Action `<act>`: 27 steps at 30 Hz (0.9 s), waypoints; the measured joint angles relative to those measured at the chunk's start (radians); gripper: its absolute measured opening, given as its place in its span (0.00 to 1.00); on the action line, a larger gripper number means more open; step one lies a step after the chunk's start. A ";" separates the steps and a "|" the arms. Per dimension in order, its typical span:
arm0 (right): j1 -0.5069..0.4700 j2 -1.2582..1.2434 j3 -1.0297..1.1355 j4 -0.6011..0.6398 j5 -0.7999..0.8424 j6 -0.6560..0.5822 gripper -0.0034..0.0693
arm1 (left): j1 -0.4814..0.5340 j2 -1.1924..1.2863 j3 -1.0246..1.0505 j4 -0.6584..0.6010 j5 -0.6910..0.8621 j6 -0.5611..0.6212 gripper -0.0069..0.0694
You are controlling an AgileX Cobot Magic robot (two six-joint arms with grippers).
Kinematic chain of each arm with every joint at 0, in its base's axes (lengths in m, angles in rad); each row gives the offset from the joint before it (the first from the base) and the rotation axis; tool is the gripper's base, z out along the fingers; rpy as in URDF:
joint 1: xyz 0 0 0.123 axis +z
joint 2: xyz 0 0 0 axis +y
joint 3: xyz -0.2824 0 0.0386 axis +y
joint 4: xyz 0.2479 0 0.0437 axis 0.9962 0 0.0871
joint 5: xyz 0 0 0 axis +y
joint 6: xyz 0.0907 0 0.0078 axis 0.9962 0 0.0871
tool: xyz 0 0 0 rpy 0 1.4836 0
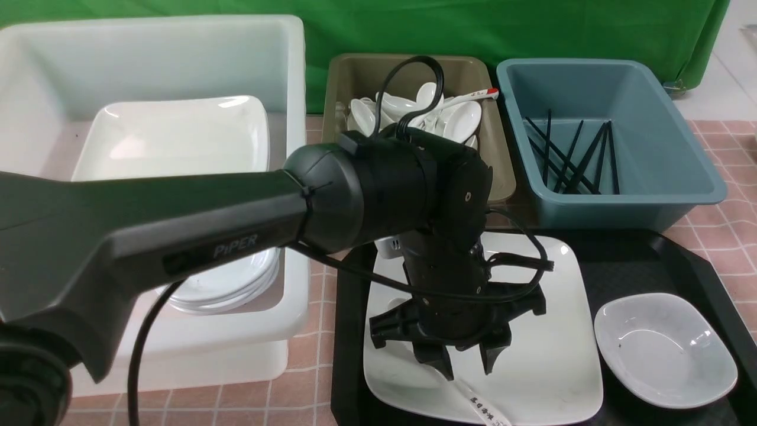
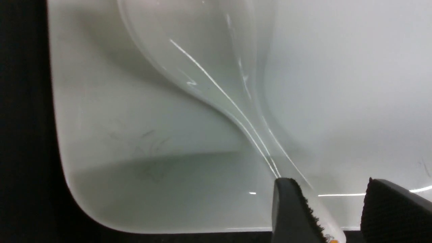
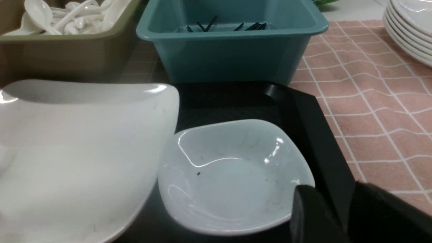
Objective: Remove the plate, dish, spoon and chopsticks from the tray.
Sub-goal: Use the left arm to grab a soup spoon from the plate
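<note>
A black tray [image 1: 627,260] on the pink checked cloth [image 1: 727,231] holds one plate [image 1: 550,355], one dish [image 1: 665,349] and one spoon [image 1: 479,407]. The left gripper [image 1: 468,367], spread, straddles the spoon's handle on the plate. The right gripper [image 3: 330,194], slightly parted, hangs by the dish.

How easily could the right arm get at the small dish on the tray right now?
Probably yes: the dish lies uncovered at the tray's right end, the right gripper sits close by its rim, and the left gripper is over the plate, apart from it.
</note>
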 joint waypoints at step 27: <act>0.000 0.000 0.000 0.000 0.000 0.000 0.38 | 0.001 0.102 -0.016 -0.003 -0.069 -0.008 0.64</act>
